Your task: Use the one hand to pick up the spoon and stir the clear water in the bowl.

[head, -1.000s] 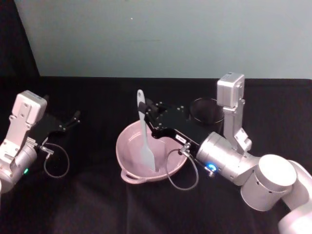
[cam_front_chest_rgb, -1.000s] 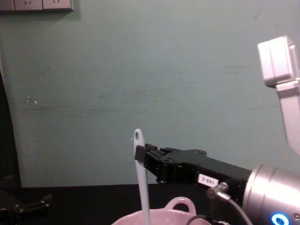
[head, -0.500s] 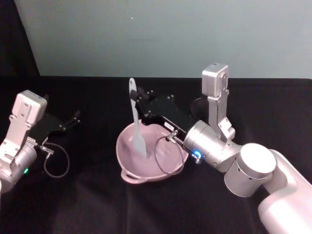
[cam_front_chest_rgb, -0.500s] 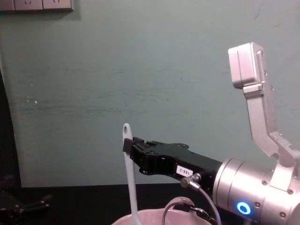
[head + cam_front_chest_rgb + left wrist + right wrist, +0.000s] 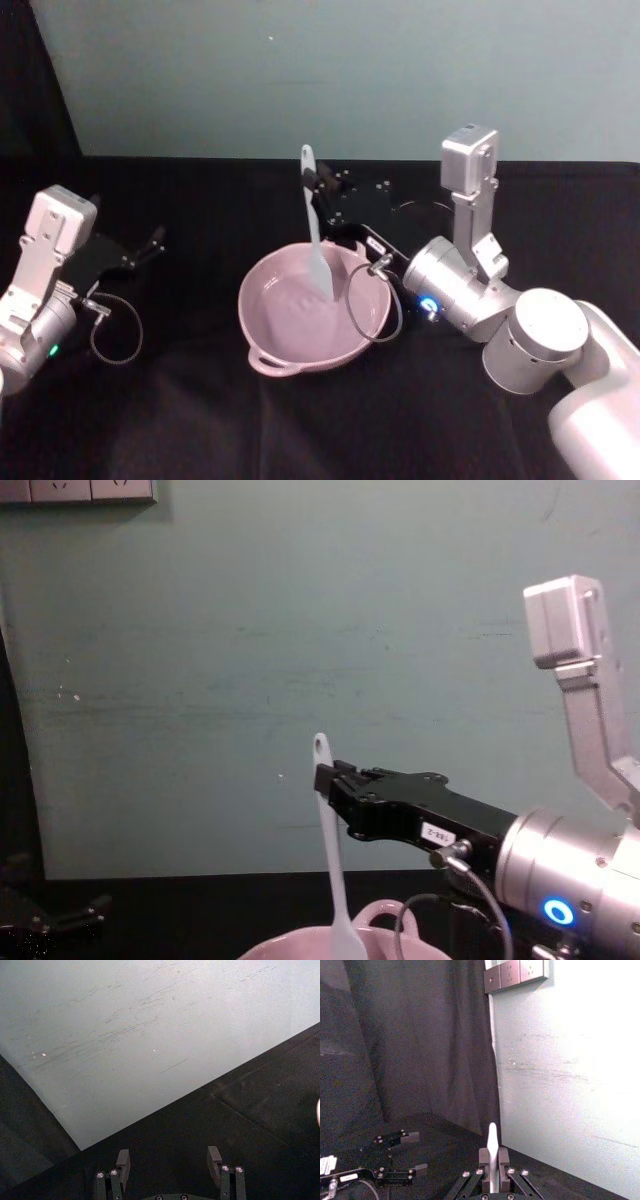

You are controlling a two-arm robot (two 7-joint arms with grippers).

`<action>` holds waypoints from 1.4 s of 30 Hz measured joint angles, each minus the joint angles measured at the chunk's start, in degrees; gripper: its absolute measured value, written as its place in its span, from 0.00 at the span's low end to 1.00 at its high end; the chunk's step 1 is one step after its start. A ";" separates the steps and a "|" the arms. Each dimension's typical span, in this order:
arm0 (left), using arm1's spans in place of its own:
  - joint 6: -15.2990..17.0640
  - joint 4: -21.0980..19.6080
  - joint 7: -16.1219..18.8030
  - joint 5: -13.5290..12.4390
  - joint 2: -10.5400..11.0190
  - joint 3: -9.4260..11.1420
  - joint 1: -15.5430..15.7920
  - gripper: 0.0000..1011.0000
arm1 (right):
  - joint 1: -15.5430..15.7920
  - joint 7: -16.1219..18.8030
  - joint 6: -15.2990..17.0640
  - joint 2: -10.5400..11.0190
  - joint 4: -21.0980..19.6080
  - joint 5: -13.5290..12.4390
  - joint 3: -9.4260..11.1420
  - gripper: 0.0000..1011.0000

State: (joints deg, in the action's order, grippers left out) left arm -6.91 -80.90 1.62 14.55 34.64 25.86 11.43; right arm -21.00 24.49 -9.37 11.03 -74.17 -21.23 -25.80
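My right gripper [image 5: 318, 189] is shut on the upper handle of the white spoon [image 5: 315, 230], which stands nearly upright with its blade down inside the pale pink bowl [image 5: 262, 345], toward the bowl's far right side. From the chest, the spoon [image 5: 332, 860] hangs from the same gripper [image 5: 327, 778] and dips into the bowl. The right wrist view has the spoon's handle tip [image 5: 492, 1147] pinched between the fingers [image 5: 483, 1158]. My left gripper [image 5: 155, 240] is parked at the table's left; its fingers [image 5: 122, 1161] stand apart with nothing between them.
A black wire-mesh cup [image 5: 425, 212] stands behind the right arm, mostly hidden by it. The table is covered in black cloth [image 5: 180, 420], with a pale teal wall [image 5: 330, 70] behind. A loose cable loop [image 5: 370, 312] hangs from the right wrist over the bowl's right rim.
The right gripper has swung the spoon from the bowl's left-centre toward its far right side. The left arm has not moved.
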 joint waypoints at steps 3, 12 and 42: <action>0.00 0.00 0.00 0.00 0.00 0.00 0.00 1.00 | 0.84 0.02 -0.27 0.69 -1.08 0.39 0.52 0.11; 0.00 0.00 0.00 0.00 0.00 0.00 0.00 1.00 | 3.12 1.18 0.22 2.05 -4.77 -0.90 2.22 0.11; 0.00 0.00 0.00 0.00 0.00 0.00 0.00 1.00 | 4.79 -0.57 -0.11 2.67 -13.63 -6.35 5.19 0.11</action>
State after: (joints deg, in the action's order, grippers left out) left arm -6.91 -80.90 1.62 14.55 34.65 25.86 11.43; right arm -16.21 23.93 -9.48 13.70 -87.79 -27.58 -20.61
